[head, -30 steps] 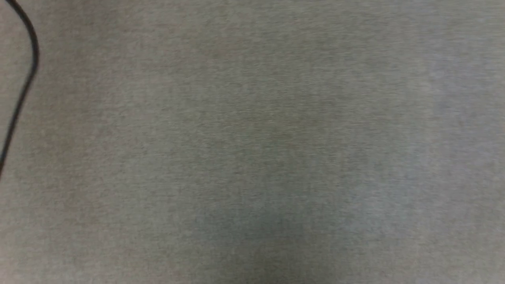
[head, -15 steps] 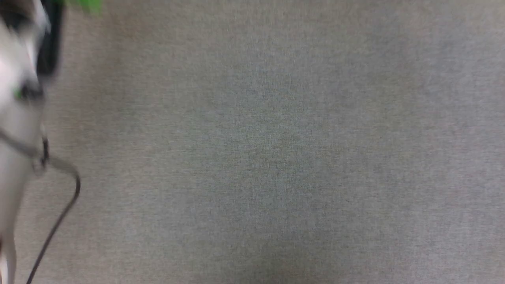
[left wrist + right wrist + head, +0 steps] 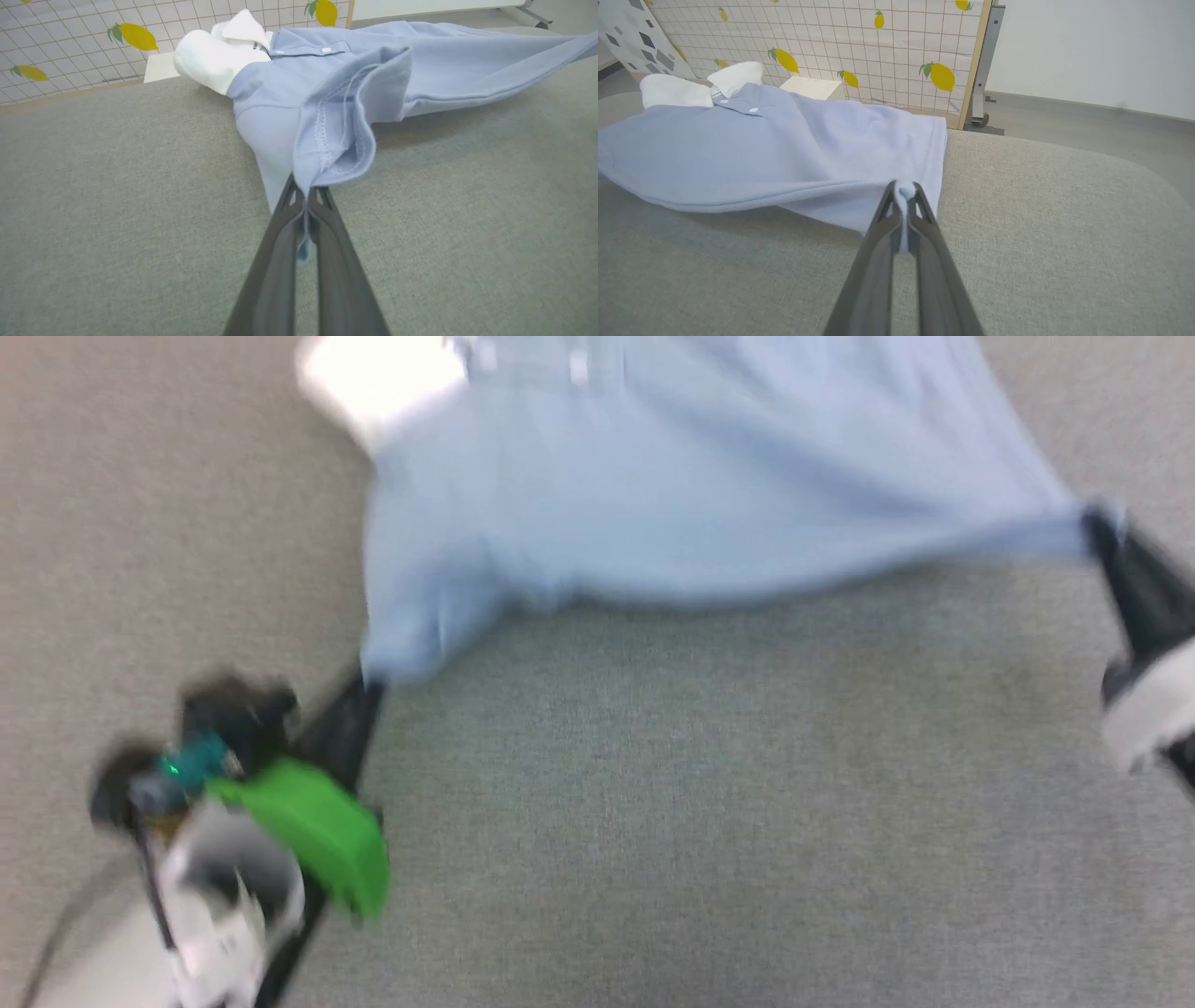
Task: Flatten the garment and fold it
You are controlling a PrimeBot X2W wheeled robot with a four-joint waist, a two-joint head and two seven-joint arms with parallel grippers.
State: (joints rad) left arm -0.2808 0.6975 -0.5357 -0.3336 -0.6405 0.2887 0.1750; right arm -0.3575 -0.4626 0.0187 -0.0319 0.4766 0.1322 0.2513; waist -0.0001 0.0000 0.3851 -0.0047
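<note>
Firmly clenched on the shirt (image 3: 691, 495) at two points well apart: left gripper (image 3: 306, 198) on what looks like a folded-over sleeve edge, right gripper (image 3: 903, 189) on a corner of the bottom edge. Stretched side to side rather than away, white collar (image 3: 210, 60) toward the left, near edge sagging between the two grips, far part resting on the grey surface (image 3: 653, 803). Probably calls for drawing both grips toward the body evenly and lowering, left one nearer the bunched end.
</note>
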